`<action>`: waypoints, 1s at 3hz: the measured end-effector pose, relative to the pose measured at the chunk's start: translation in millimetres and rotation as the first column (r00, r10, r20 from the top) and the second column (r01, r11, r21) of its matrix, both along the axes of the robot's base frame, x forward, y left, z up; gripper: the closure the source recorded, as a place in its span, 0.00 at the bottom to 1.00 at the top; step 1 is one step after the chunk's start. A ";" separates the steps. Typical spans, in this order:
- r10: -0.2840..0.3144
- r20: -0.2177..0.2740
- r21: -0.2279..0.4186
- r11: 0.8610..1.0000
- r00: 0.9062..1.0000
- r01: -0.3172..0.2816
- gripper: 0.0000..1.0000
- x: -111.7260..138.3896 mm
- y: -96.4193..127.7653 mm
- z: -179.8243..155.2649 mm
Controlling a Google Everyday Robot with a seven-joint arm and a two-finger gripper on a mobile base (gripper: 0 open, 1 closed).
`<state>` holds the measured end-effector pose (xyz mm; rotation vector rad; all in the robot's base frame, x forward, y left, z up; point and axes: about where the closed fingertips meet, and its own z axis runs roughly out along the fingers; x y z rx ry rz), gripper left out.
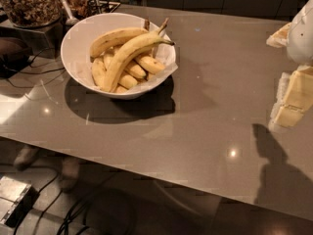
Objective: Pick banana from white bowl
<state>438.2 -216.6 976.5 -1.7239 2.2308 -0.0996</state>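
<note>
- The banana (128,53) lay topmost in the white bowl (78,39) on the tabletop (210,111).
- The gripper (292,101) hung well apart, far right; it was fully open.

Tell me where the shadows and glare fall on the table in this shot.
Camera view: dim overall; the white bowl casts a dark shadow toward the camera and rightward on the table; the hand, at the right edge above the table, throws a shadow near the front edge; small bright glints dot the surface.
</note>
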 end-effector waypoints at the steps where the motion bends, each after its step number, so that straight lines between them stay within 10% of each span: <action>1: 0.000 0.000 0.000 1.000 1.000 0.000 0.00 0.0 0.0 0.0; 3: 0.072 0.034 -0.016 0.997 0.997 -0.071 0.00 -0.3 23.6 17.4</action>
